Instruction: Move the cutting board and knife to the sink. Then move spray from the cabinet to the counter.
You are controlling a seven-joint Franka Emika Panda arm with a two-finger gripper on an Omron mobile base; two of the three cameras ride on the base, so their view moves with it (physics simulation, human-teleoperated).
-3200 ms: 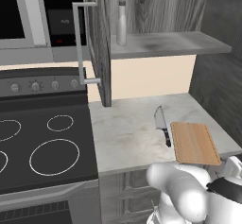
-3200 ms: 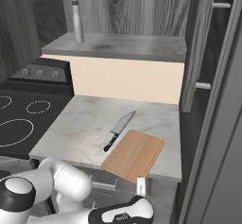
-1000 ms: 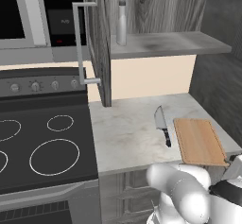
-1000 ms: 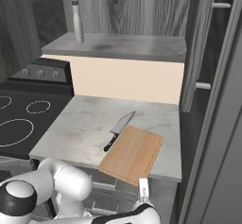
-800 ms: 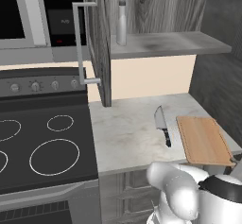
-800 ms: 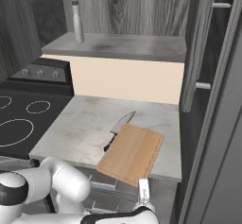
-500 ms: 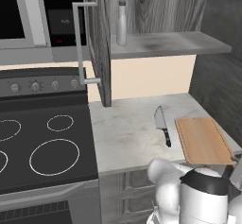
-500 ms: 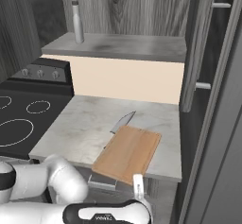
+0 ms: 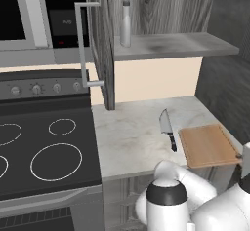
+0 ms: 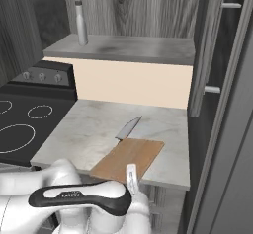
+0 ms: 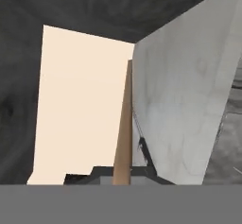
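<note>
Reaching low at the counter (image 10: pixel 99 124) edge, jaws pinching the cutting board's (image 10: pixel 129 157) near edge. Seen edge-on from the hand; knife (image 9: pixel 167 127) beside it from the left.

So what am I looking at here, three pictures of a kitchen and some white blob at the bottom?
The white blob is a robot arm in a computer-drawn kitchen. Two pictures come from cameras riding behind it, left and right. The third looks along its hand, so it is rolled sideways. Held above the pale marble counter is a thin tan rectangular cutting board, and on the counter lies a small black-handled knife. The fingers are shut on the board's near edge, seen edge-on as the tan strip in the hand picture. Up on the grey shelf of the open dark cabinet stands a slim pale spray bottle. A black stove sits left.
</note>
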